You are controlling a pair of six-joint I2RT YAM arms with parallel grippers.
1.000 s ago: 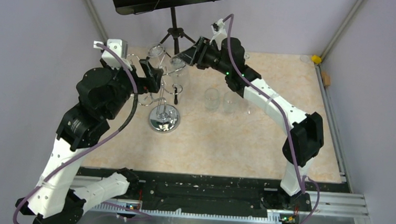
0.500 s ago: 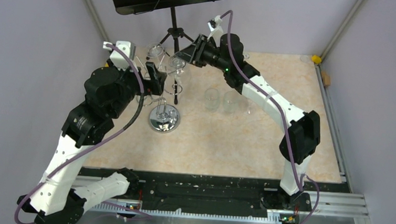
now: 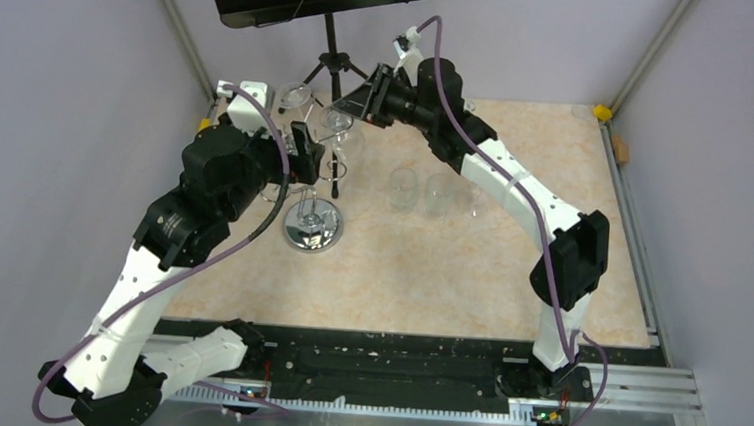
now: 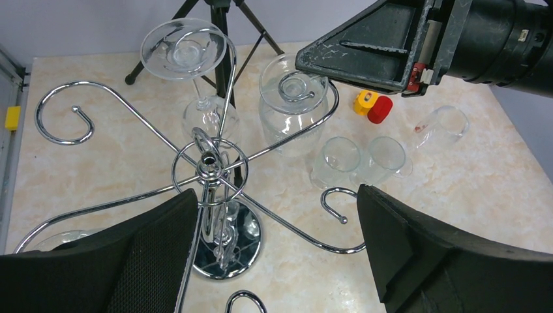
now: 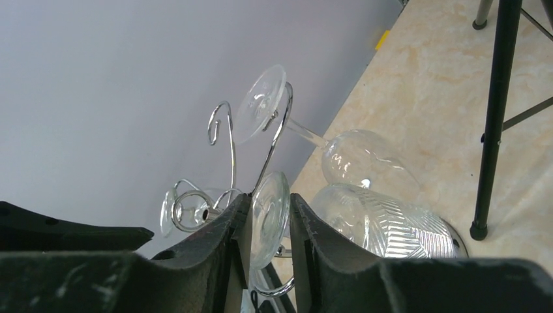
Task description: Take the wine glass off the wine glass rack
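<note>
The wine glass (image 5: 269, 218) is clear, with a ribbed bowl. It hangs upside down, its round foot caught in a curled arm of the chrome rack (image 4: 209, 163). The foot sits between the fingers of the right gripper (image 5: 269, 203), which is closing on it, and the bowl hangs just below. A plainer second glass (image 4: 184, 49) hangs on the next arm, just beyond that gripper. The left gripper (image 4: 274, 248) hangs above the rack's hub, spread wide and holding nothing. Two tumblers (image 4: 358, 160) stand on the surface below the right gripper. Since a second ago the left gripper has sunk a little over the hub, the right one has barely shifted, and the glass remains on its arm.
</note>
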